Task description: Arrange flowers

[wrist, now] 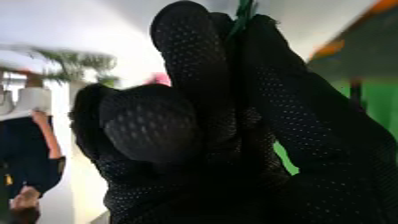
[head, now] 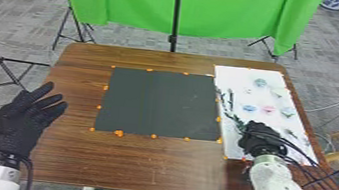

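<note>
My left hand (head: 28, 117) is at the table's left edge, fingers loosely extended and holding nothing. Over the near part of the white board (head: 236, 150), my right hand (head: 258, 136) is beside dark green sprigs (head: 229, 105). In the right wrist view, a thin green stem (wrist: 244, 14) is pinched between the fingertips of the right hand (wrist: 209, 125); its lower part is hidden by the glove. Small flower heads lie on the board, among them a pink one (head: 268, 109), a light blue one (head: 249, 108) and a pale one (head: 260, 82). A blurred pink bloom (wrist: 160, 78) appears behind the fingers.
A dark square mat (head: 160, 103) bordered with orange marks lies mid-table, left of the white board. Beyond the brown table (head: 132, 167) stand a green cloth (head: 236, 14) and tripods. Cables hang around my right forearm.
</note>
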